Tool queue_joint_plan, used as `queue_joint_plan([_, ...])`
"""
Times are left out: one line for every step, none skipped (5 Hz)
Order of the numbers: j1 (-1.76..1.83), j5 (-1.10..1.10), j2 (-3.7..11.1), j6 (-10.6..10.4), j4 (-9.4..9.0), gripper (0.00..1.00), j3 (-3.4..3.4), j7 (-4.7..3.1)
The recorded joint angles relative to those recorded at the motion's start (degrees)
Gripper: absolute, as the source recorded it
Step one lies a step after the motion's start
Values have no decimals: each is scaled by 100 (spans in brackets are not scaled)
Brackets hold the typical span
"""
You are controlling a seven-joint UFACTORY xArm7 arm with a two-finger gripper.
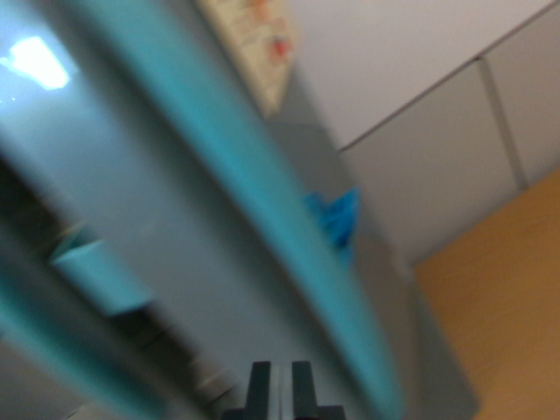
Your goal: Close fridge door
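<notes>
Fridge door [175,219]: grey panel with teal edge, fills wrist view's left and centre, blurred
Gripper [280,385]: fingers nearly together, narrow gap, holding nothing, at door face
Blue clip [337,219]: on fridge side
Progress: gap at lower left suggests door not fully shut; push left

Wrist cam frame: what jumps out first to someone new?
A broad teal fridge door runs slantwise across the blurred picture, top left to bottom middle. A bright blue clip-like thing sits at its edge, mid-frame. The pincer shows at the bottom, its dark fingers close together with a narrow gap.
</notes>
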Motion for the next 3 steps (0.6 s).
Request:
queue_joint_plan([0, 0, 516, 0, 367, 100, -75, 0])
queue_joint_plan([0, 0, 516, 0, 367, 100, -75, 0])
queue_joint_plan([0, 0, 1090, 0, 760, 100, -79, 0])
